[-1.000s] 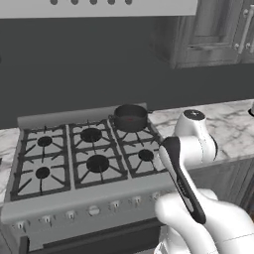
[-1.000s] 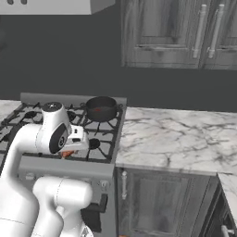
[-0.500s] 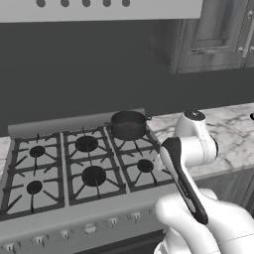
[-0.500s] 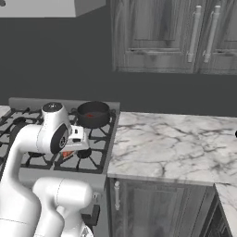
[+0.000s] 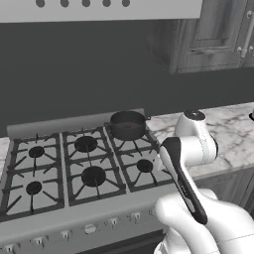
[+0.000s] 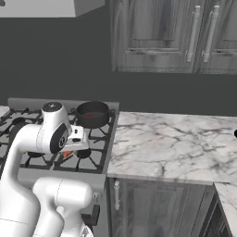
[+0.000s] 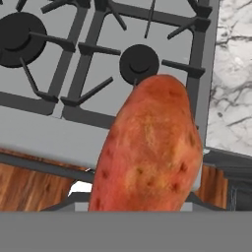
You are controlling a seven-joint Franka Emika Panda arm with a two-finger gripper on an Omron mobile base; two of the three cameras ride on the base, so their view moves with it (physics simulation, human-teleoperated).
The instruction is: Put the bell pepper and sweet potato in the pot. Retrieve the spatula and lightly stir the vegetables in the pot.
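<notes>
I have the sweet potato (image 7: 150,147) gripped in the hand (image 6: 69,150) above the stove's front edge (pepper seemingly potted already), so next I carry it to the pot (image 5: 127,124).

Dark grey wall (image 5: 99,64) behind a six-burner stove (image 5: 74,168), hood (image 5: 99,9) overhead, grey wood cabinets (image 6: 176,37) up right, marble counter (image 6: 171,143) beside, wood floor (image 7: 29,187) below.

Bare grates (image 5: 89,168) before pot (image 5: 127,124)
</notes>
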